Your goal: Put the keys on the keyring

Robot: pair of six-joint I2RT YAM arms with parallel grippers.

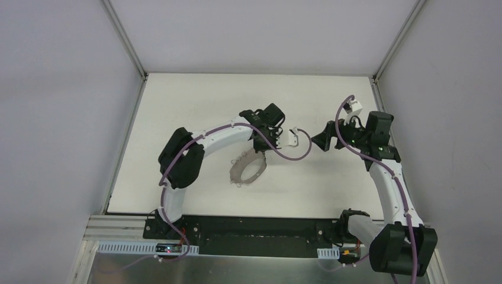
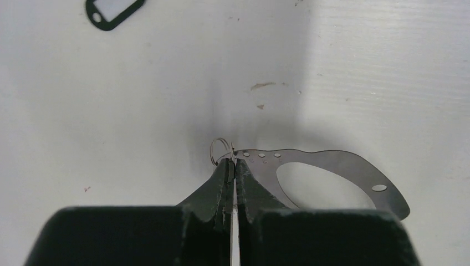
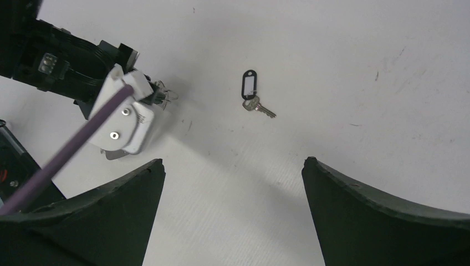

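On the left, we see the left gripper [image 2: 233,164] clenched tight on the rim of the keyring [image 2: 338,160]. The thin grey loop hangs tilted off the table [image 1: 177,106], and a small wire ring [image 2: 220,149] pokes out just past the fingertips. Moving right, the key [image 3: 250,103] with its black tag lies flat on the table, well apart from the keyring and unheld. Further right, the right gripper [image 3: 233,162] faces the key with jaws spread wide, grasping nothing. We judge the pinch the weak point: so thin a rim could pivot or slide out of the closed fingers while lifted, and the small ring could get bent. The key is tiny and flat, so the right fingers may skid it away rather than catch it. The wrists are near each other, and the left arm's purple cable [image 3: 66,155] could snag.
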